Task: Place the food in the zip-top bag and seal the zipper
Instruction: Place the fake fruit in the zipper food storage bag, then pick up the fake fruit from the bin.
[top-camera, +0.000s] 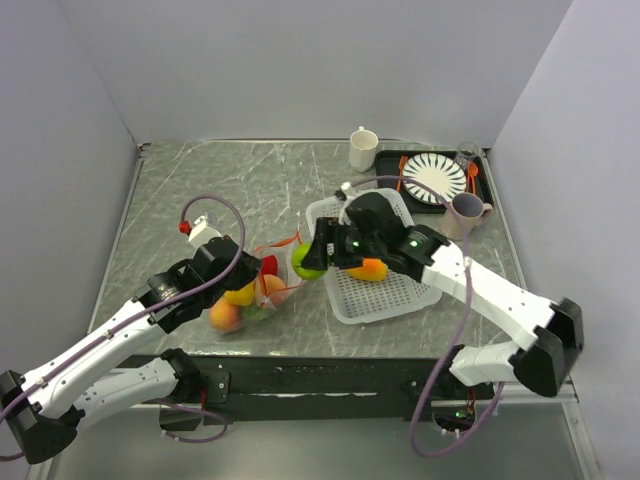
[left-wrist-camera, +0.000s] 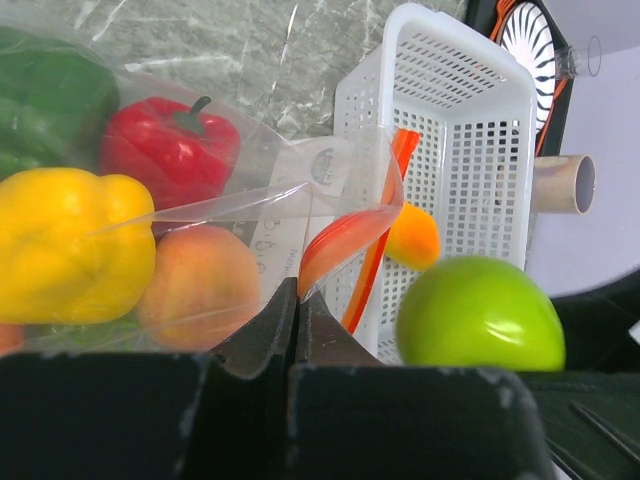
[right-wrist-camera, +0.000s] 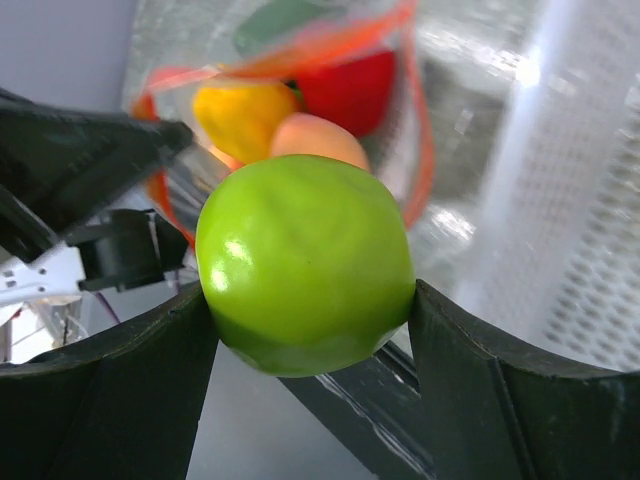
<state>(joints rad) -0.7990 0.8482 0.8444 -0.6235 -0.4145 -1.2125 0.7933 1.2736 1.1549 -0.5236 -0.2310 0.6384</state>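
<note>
Green glossy toy apple (right-wrist-camera: 305, 250) clamped in right gripper (right-wrist-camera: 310, 305), facing clear plastic zip-top bag (left-wrist-camera: 250, 215); left gripper (left-wrist-camera: 297, 325) pinches the rim, apparently to hold it open.

Over on the far left the table (top-camera: 230, 185) lies open right up to the back wall; only a cup (top-camera: 362, 149) stands at the far edge, toward the right. The bag (top-camera: 250, 303) sits near the front left with its mouth gaping to the right. The left gripper (left-wrist-camera: 297, 300) pinches the lip there and blocks that side. The right gripper (right-wrist-camera: 310, 305) and its apple (left-wrist-camera: 480, 315) fill the narrow gap between the mouth and the basket (top-camera: 400, 295). Inside the bag, a yellow pepper (left-wrist-camera: 70, 245), peach (left-wrist-camera: 200, 280) and red pepper (left-wrist-camera: 175, 145) leave little room. A mug (top-camera: 466, 214) and tray (top-camera: 484, 178) close off the far right corner.
</note>
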